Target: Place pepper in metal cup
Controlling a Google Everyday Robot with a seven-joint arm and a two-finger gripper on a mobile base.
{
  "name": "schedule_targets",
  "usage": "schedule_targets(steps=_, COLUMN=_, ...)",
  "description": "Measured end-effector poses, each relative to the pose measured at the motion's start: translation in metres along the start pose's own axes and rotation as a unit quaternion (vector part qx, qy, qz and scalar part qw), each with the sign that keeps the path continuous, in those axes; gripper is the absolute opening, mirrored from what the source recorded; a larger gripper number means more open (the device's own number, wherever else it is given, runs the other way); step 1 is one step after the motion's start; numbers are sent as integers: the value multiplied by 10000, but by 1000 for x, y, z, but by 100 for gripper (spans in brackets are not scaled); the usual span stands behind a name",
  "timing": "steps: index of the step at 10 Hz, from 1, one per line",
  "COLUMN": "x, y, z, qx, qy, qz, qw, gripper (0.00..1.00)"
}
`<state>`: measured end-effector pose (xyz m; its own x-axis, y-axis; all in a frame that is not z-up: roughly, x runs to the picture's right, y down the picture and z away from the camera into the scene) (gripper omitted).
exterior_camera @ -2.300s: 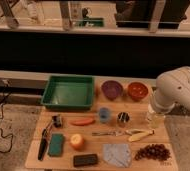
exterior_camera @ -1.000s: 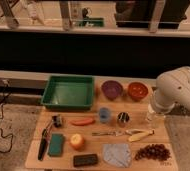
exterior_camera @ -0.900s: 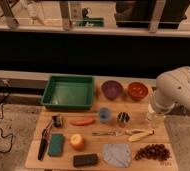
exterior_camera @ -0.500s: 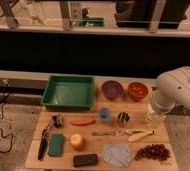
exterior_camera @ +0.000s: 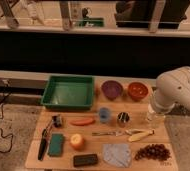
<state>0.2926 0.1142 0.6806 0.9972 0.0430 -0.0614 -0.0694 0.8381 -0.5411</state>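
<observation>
While the slim orange-red pepper lies left of the small shiny metal cup, the gripper hangs to that cup's right; its opening cannot be told.

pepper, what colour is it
Orange-red, clearest in the camera view: the pepper lies beside the blue cup. The claw hangs over the table's right edge.

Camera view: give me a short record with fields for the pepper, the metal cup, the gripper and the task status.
pepper: lying flat on the table, left of the blue cup, in front of the green tray
metal cup: upright, right of the blue cup, apart from the pepper
gripper: at the table's right edge, right of the metal cup, far from the pepper
task status: pepper not yet in the metal cup
</observation>
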Motion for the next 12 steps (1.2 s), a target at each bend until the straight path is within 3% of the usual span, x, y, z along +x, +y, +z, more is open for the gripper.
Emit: schedule_targets(steps=12, x=-1, y=2, z=6, qx=-49, qy=25, qz=4, qw=10000, gripper=80)
